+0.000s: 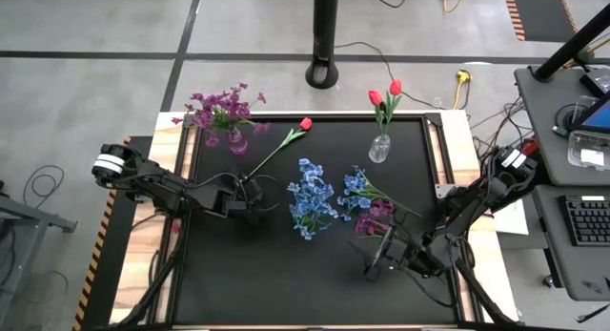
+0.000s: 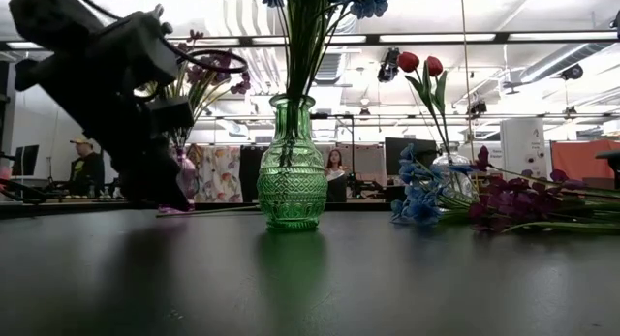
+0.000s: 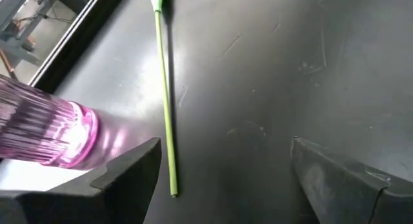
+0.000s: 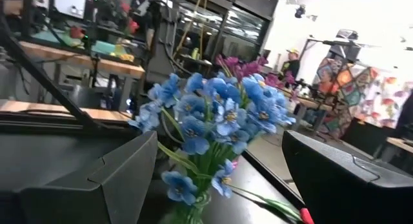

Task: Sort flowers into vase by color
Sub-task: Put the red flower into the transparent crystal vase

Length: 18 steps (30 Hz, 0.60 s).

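A black worktop (image 1: 315, 283) with pale wooden edges stands on a grey workshop floor, with desks and people in the room beyond. The left hand (image 1: 255, 199) hovers low near the worktop's left edge, its fingers (image 3: 126, 179) spread wide and holding nothing; between them on the mat lies the thin green stem of a loose red flower (image 1: 305, 124), whose bud points toward the far edge, so this stem looks like the next pick. Just beside that hand, toward the far left corner, a pink vase (image 1: 235, 140) holds the purple flowers (image 1: 219, 109), already sorted. At the worktop's middle a green vase (image 2: 292, 171) carries the blue flowers (image 1: 310, 197). Near the far right corner a clear vase (image 1: 379, 148) holds two red tulips (image 1: 386, 93), probably where the loose red flower belongs. The right hand (image 1: 379, 264) waits near the front right corner, also open and empty, facing the blue bunch. Between it and the green vase lie loose blooms (image 1: 370, 202), blue and purple together, still unsorted.
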Motion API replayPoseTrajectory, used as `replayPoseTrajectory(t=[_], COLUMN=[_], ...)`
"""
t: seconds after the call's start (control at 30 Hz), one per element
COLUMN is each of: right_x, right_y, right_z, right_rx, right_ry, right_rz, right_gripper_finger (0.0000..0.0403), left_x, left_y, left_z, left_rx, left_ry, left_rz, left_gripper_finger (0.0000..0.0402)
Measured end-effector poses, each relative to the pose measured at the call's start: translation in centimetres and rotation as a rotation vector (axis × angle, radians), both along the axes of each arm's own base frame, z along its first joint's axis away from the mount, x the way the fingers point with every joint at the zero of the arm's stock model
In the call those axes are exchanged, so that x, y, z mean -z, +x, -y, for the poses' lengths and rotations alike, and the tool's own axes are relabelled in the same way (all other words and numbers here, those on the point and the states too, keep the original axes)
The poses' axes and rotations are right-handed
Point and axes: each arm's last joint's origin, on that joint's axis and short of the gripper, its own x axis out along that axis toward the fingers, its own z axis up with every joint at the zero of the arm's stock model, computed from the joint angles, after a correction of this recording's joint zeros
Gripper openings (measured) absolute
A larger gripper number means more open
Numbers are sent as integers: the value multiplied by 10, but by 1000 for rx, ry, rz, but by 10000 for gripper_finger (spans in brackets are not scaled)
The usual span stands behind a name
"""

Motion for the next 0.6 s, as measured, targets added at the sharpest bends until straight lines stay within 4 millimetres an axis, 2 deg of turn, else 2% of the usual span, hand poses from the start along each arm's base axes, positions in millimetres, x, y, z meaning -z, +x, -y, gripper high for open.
replayPoseTrajectory(t=[0.37, 0.6], right_x=[0, 2], right_y=[2, 6], right_z=[2, 6], right_rx=[3, 9], right_ry=[-4, -5], right_rz=[0, -6], right_gripper_finger=[324, 324], left_x=[17, 24], left_y=[-14, -21], left_z=[-4, -10], left_rx=[-18, -28], left_ry=[72, 91], left_rz=[93, 235], left_gripper_finger=[326, 326])
